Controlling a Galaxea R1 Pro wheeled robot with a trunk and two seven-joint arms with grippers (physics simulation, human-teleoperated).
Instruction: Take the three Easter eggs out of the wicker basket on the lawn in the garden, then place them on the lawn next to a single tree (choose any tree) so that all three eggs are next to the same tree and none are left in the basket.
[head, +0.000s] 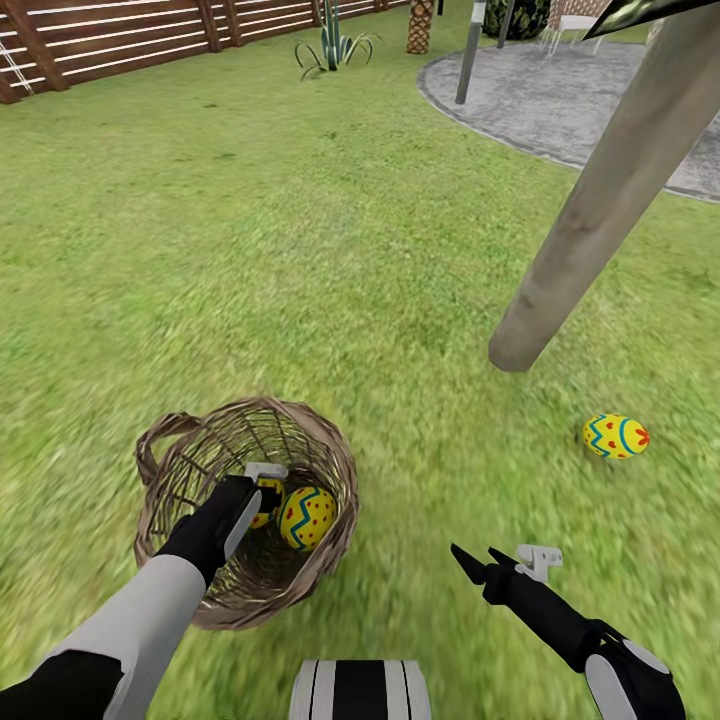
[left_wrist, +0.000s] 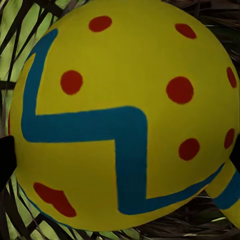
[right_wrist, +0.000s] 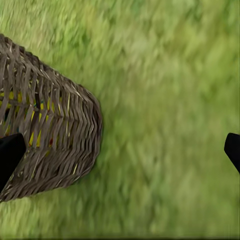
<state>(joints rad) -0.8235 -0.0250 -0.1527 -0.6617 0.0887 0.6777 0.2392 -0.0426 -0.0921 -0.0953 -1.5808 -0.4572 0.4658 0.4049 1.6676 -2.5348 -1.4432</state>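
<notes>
The left arm stretches forward and down, its gripper (head: 262, 497) low at the wrist's end; whether its jaws are closed is unclear. The right gripper (head: 478, 562) hangs forward, fingers spread apart.

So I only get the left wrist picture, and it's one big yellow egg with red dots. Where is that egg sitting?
Observer: Inside the wicker basket on the lawn; the left gripper reaches down into it beside that egg.
Operator: Any other eggs about?
Observer: One lies on the grass, near the foot of a tree trunk.
Operator: What is the other arm doing?
Observer: The right gripper hangs over bare grass beside the basket, fingers apart, holding nothing.
</notes>
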